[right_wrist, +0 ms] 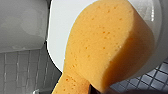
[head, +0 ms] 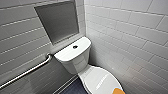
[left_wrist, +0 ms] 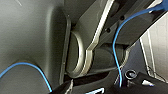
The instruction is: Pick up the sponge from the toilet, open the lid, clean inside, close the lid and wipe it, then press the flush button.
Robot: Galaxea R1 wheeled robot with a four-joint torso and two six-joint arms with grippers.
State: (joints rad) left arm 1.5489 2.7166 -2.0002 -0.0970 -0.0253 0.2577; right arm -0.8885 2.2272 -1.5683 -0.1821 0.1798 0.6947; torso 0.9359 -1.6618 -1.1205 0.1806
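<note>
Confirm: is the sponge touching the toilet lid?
Cannot tell. In the head view the sponge overlaps the lid at the picture's bottom edge; in the right wrist view it sits in front of the lid. Neither shows contact or a gap.

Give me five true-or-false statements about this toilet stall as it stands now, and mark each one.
1. The lid is down. True.
2. The sponge is blue. False: it is orange.
3. The flush button sits in the middle of the tank top. True.
4. The grab bar is fixed to the wall on the right of the toilet in the head view. False: it is on the wall at the picture's left.
5. The sponge lies on the tank top. False: it is at the front end of the lid, far from the tank.
</note>
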